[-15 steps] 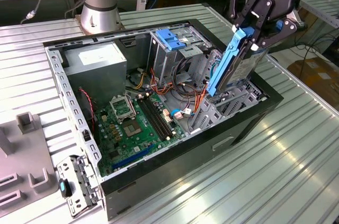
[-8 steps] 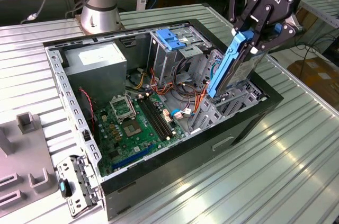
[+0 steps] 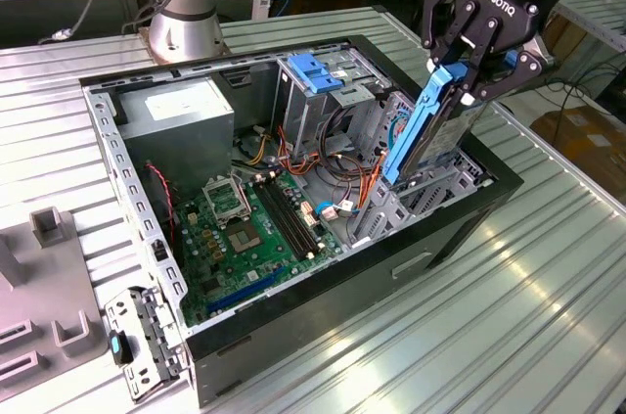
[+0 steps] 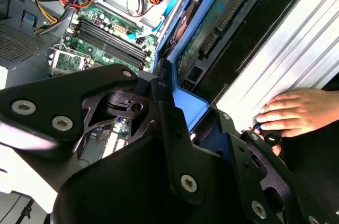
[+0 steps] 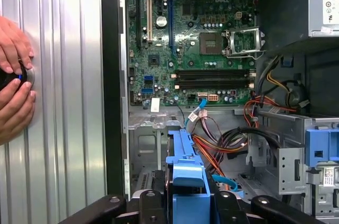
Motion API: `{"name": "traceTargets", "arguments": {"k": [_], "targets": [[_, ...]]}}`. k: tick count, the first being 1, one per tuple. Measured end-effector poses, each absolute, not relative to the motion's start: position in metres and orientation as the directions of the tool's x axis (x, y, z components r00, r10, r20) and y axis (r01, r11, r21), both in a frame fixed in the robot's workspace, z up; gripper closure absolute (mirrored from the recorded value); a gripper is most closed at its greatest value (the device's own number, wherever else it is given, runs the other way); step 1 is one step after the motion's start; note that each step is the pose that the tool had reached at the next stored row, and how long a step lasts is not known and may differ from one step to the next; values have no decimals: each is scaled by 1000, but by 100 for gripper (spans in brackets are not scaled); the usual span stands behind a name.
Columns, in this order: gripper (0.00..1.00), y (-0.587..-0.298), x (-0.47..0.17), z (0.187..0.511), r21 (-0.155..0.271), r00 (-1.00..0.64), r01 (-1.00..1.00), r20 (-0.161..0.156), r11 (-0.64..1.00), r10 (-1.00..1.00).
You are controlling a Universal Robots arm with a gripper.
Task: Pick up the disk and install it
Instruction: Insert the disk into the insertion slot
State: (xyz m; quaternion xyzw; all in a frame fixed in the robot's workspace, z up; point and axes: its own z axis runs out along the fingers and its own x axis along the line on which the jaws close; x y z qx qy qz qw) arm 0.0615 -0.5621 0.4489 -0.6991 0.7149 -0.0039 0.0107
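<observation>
— Where is the disk (image 3: 419, 132) right now?

— In the hand (image 3: 468, 81). The fingers are clenched on its upper end, one on each side, so the blue rail runs down and away from the grip.

— So nothing is left to reach for. Which way does it lie?

— Its long axis stands steep but not plumb. The top, held in the hand, leans toward the exterior view's right. The bottom points down into the drive cage (image 3: 430, 194) at the corner of the computer case (image 3: 293, 336) on that same side.

— Is the bottom end in the cage or above it?

— It looks to be at the cage's mouth, perhaps a little inside. I cannot tell whether it touches the metal. I judge it is not seated, because most of its length stands clear above the case.

— What do the wrist views show?

— In the first wrist view the blue end of the disk sits between the fingers, with the main board (image 5: 196, 49) beyond it. In the second wrist view the disk's underside runs alongside the case wall.

— Anything else nearby?

— A person's hands (image 5: 13, 75) rest on a small device on the ribbed counter (image 3: 509, 316), outside the case and apart from the disk.
</observation>
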Motion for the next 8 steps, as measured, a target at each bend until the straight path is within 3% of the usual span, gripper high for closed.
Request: {"name": "traceTargets", "arguments": {"k": [8], "targets": [[63,-565,62,444,-21,-22,-1000,-10,22,-1000]]}}
